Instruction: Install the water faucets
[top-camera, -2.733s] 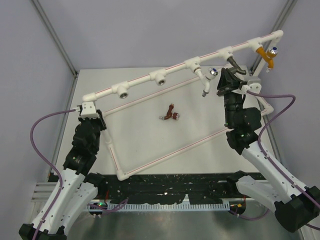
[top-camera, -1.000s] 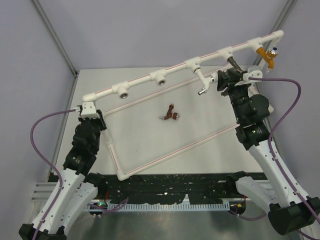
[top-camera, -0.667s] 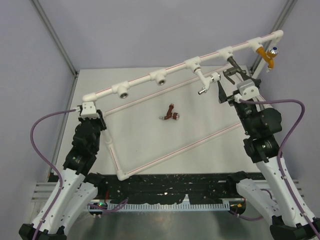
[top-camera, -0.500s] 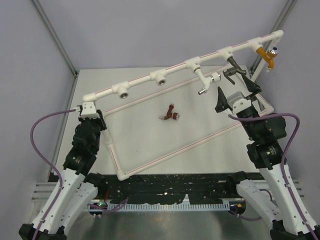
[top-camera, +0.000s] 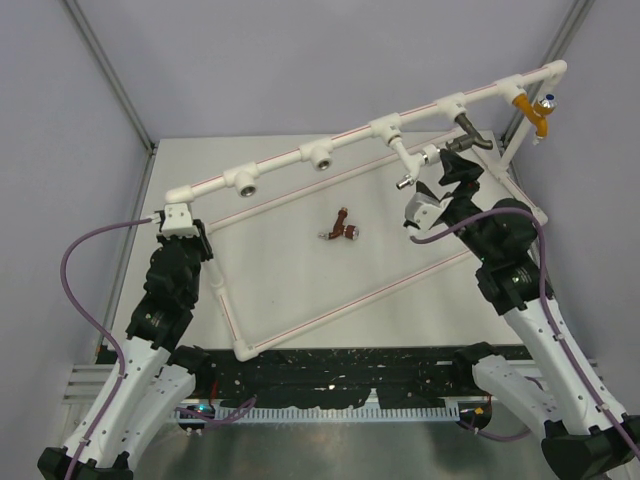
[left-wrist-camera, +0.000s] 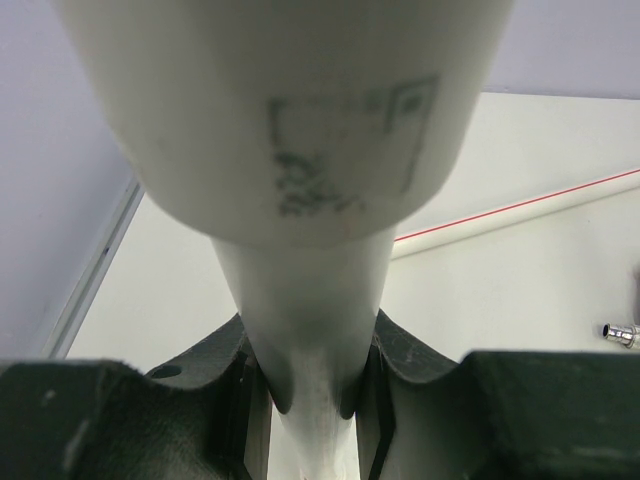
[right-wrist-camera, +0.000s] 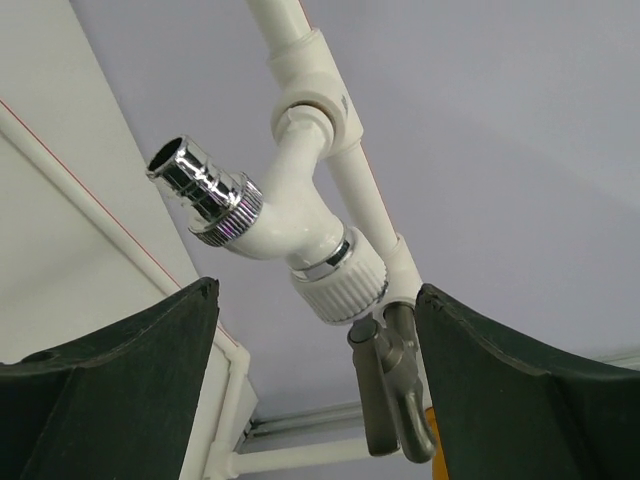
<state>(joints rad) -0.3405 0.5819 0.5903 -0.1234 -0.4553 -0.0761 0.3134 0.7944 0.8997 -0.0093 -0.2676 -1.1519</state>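
Top external view: your right gripper (top-camera: 452, 172) sits right of centre, just beside the white faucet (top-camera: 405, 166), which hangs from the upper pipe (top-camera: 350, 140). Right wrist view: jaws spread, nothing pinched. The white faucet shows between the fingers (right-wrist-camera: 110, 350) and touches neither. A grey lever faucet (right-wrist-camera: 390, 395) is close behind it. The loose reddish-brown faucet (top-camera: 342, 228) lies on the table (top-camera: 280, 270) mid-frame, inside the pipe frame and well apart from every pipe. Two bare tee sockets (top-camera: 248, 180) sit to its upper left. An orange faucet (top-camera: 535, 108) is at the upper right. Your left gripper (top-camera: 180, 222) is at the left, jaws pinching the frame pipe (left-wrist-camera: 300, 330) below its elbow.
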